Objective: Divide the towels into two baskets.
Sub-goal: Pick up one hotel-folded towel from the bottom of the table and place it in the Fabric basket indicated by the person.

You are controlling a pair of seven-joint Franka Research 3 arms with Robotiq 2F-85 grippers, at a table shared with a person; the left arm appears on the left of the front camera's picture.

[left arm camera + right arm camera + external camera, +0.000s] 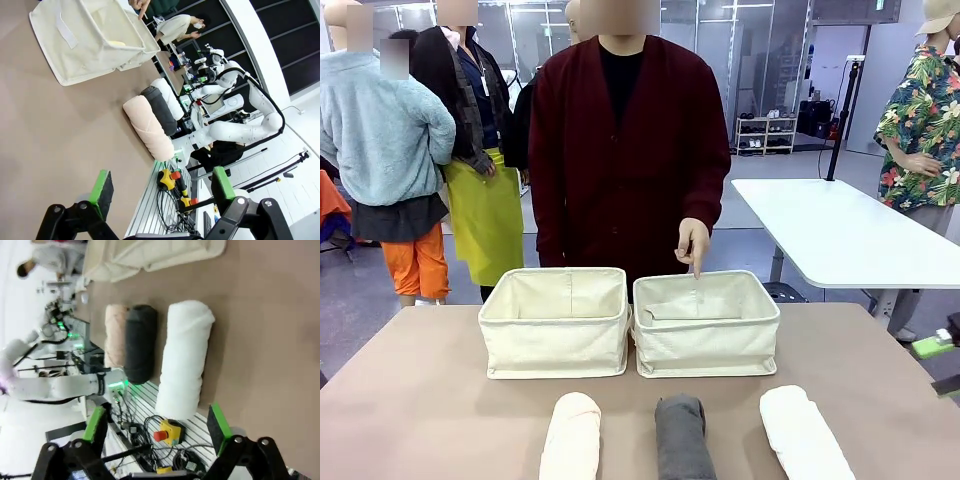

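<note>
Left claw (162, 186) and right claw (156, 422) hang released, cream towel (570, 435), grey towel (682, 438) and white towel (805, 435) lie on the bench (420, 400), and a hand (692, 240) points into the right basket (705, 345): next, probably, grip one.

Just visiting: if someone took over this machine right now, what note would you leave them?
Left tool: open, empty. Right tool: open, empty.
Cream towel, dark grey towel and white towel lie on the table, in front of the left basket and right basket.
The person's hand points at the right basket.
Only cream lining shows inside the baskets.
Remaining: basket those three towels.
</note>
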